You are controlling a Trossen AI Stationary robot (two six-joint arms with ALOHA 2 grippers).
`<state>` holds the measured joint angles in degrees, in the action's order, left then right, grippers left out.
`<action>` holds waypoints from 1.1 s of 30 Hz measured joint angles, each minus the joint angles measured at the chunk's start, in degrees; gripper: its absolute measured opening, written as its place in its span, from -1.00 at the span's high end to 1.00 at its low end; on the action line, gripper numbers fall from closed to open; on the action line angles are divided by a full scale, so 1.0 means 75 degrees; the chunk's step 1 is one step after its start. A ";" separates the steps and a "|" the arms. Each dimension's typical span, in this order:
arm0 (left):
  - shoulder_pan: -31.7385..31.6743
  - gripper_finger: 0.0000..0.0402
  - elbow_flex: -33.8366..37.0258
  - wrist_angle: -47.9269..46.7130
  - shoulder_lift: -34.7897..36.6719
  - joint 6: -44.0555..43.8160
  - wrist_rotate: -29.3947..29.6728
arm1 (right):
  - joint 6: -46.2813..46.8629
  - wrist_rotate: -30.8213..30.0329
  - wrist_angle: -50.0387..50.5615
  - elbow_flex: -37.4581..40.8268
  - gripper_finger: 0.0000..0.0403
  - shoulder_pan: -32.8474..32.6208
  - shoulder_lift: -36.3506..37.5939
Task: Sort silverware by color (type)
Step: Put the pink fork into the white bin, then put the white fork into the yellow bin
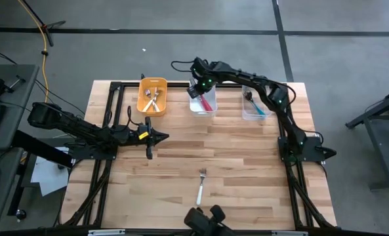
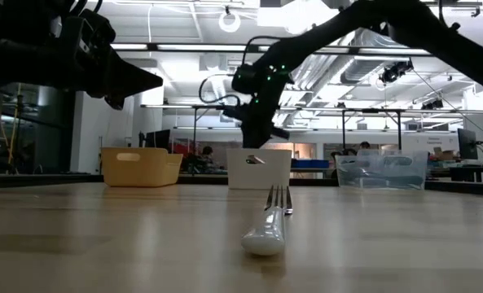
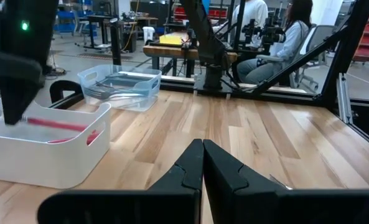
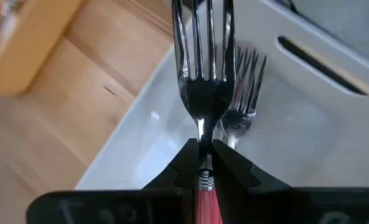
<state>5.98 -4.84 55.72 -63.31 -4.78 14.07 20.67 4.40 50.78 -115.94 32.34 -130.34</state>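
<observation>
My right gripper (image 1: 201,92) is over the white bin (image 1: 210,110) at the table's far side and is shut on a red-handled fork (image 4: 203,68). Another fork (image 4: 241,93) lies inside that bin. A white-handled fork (image 1: 201,187) lies flat on the table near its near edge, its tines toward the far side, and shows in the low view too (image 2: 270,224). My left gripper (image 1: 148,139) hovers shut over the table's left-middle and holds nothing. In the left wrist view its fingers (image 3: 203,165) are closed together. My right gripper pinches the red-handled fork between its two fingers at the neck (image 4: 203,169), where the metal head joins the red handle. It comes from above, slanting down into the white bin's opening. The red handle (image 3: 56,124) lies about level at rim height; whether it touches the bin I cannot tell.
A yellow bin (image 1: 152,96) with white-handled forks stands at the far left of the row. A clear bin (image 1: 254,105) with teal-handled forks stands at the far right. A black frame (image 1: 115,85) edges the table. People sit beyond the table (image 3: 296,37).
</observation>
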 joint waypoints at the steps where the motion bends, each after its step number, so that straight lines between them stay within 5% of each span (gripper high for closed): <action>1: 0.0000 1.00 0.0000 -0.0003 0.0000 0.0000 -0.0001 | -0.0005 0.0040 -0.0005 -0.0014 0.88 0.0018 -0.0082; 7: 0.0000 1.00 0.0000 -0.0018 0.0000 0.0067 0.0002 | -0.0358 0.0048 0.0210 -0.0020 0.83 0.0041 -0.0268; 15: 0.0000 1.00 0.0000 -0.0031 0.0000 0.0125 0.0002 | -0.0769 -0.0222 0.0296 -0.0032 0.38 -0.0089 0.0086; 18: 0.0000 1.00 0.0000 -0.0079 0.0000 0.0125 -0.0001 | -0.1199 -0.1011 0.0634 -0.0032 0.32 -0.0209 0.0404; 27: 0.0000 1.00 0.0000 -0.0367 0.0000 0.0135 -0.0001 | -0.1829 -0.2441 0.0330 0.0141 0.95 -0.1103 0.0860; 33: 0.0000 1.00 -0.0003 -0.0615 0.0000 0.0192 -0.0001 | -0.1872 -0.2597 -0.1290 0.1382 0.98 -0.1745 0.0939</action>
<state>5.98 -4.86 51.11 -63.31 -3.33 14.06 6.63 -15.07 41.11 -105.57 19.25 -123.30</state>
